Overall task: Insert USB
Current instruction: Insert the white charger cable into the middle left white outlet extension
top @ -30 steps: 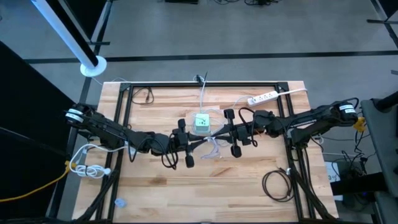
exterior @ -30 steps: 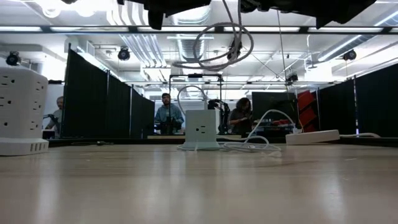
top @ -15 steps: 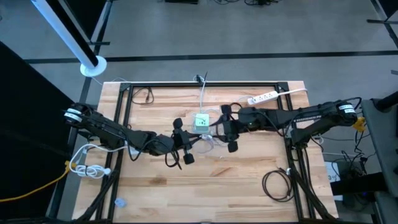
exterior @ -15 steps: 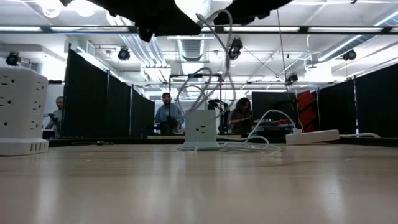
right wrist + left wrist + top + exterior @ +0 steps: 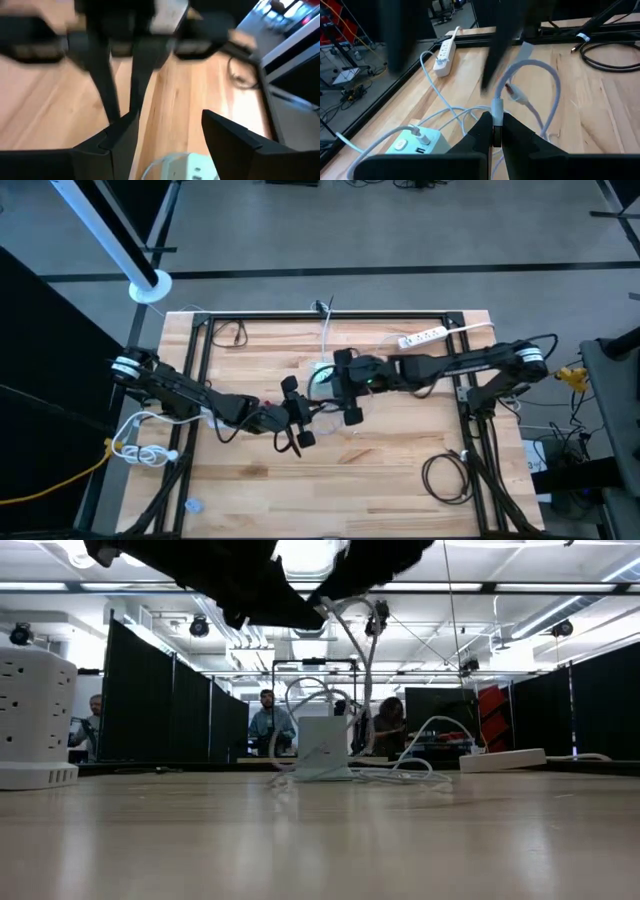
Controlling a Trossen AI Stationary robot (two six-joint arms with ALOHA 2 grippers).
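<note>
My left gripper (image 5: 493, 131) was clamped on the white USB cable (image 5: 540, 75), which looped ahead of my fingertips. My right gripper (image 5: 167, 132) hung with fingers apart well above the pale green charging hub (image 5: 322, 377), which sat on the wooden table (image 5: 400, 480) beside my left gripper.

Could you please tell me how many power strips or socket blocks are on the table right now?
3: a white strip at the far right, a small green-white block mid-table under the right gripper, and a white socket tower seen only in the low view.

White USB cable (image 5: 547, 82) looped (plug dangling) above charger hub (image 5: 415, 145).
</note>
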